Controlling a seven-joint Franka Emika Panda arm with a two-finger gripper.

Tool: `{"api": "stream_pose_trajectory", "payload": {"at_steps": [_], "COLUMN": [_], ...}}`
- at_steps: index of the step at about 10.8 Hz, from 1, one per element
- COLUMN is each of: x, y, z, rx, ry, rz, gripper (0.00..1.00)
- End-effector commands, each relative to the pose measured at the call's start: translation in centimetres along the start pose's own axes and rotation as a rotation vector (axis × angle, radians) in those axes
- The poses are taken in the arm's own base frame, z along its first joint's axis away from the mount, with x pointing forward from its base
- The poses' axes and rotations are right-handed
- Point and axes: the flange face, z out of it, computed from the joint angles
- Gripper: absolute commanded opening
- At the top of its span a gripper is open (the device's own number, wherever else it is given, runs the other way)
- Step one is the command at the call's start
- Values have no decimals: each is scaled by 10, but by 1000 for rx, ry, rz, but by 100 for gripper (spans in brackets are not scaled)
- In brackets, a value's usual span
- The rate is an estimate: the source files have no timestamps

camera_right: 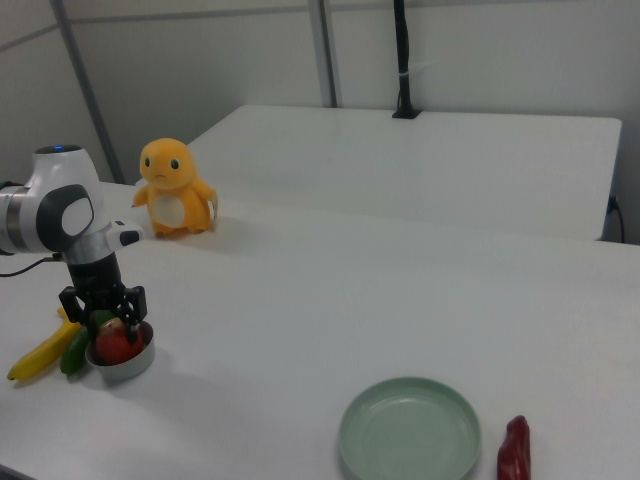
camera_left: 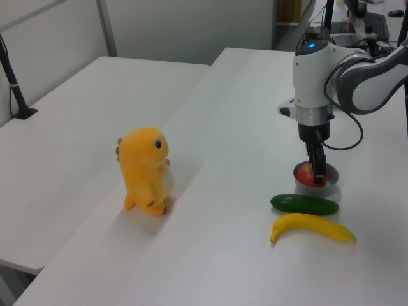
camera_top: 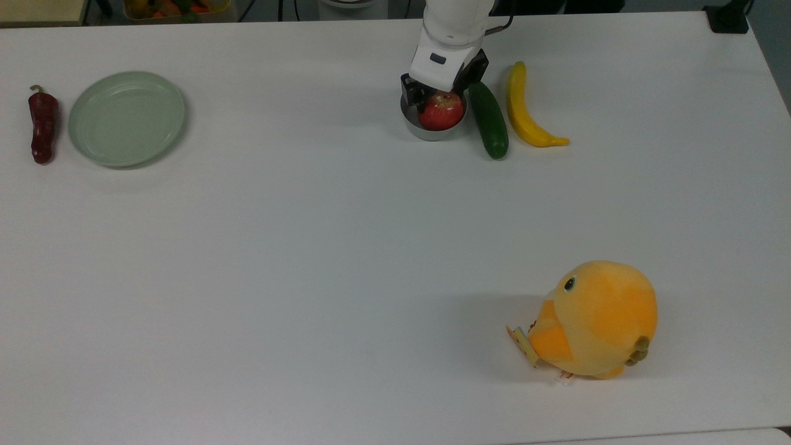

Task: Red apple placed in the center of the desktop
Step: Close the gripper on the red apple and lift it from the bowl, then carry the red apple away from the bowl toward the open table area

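The red apple (camera_top: 441, 112) sits in a small grey bowl (camera_top: 426, 133) at the far edge of the white desktop (camera_top: 346, 247), near the middle of the top view. My gripper (camera_top: 439, 101) points straight down over the bowl, closed on the apple, with one finger on each side of it. From the left view the apple (camera_left: 306, 173) is partly behind a finger (camera_left: 317, 167). In the right view the gripper (camera_right: 112, 322) straddles the apple (camera_right: 113, 346) inside the bowl (camera_right: 137, 362).
A green cucumber (camera_top: 489, 120) and a yellow banana (camera_top: 524, 111) lie just to the top view's right of the bowl. An orange plush toy (camera_top: 596, 318) stands near the front right. A pale green plate (camera_top: 126, 117) and a dark red chili pepper (camera_top: 43, 127) lie at the far left.
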Motion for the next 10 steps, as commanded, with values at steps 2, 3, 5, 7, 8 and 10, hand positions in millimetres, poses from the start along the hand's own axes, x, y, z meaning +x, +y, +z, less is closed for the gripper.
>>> {"api": "stream_pose_trajectory", "payload": {"at_steps": [2,3,5,7,8,10], "x": [-13,-14,-15,-19,-23,-32], "y": [2,10,24,60,84,121], "z": [-31,-46,-78,-125,-152,-195], "rx": [-15,-9,-1,49,97,129], "ry": [-89,-66,-70,-72,-43,-1], "rz": [-9,11,8,19,28,49], "gripper": [27,27,27,27,27,27]}}
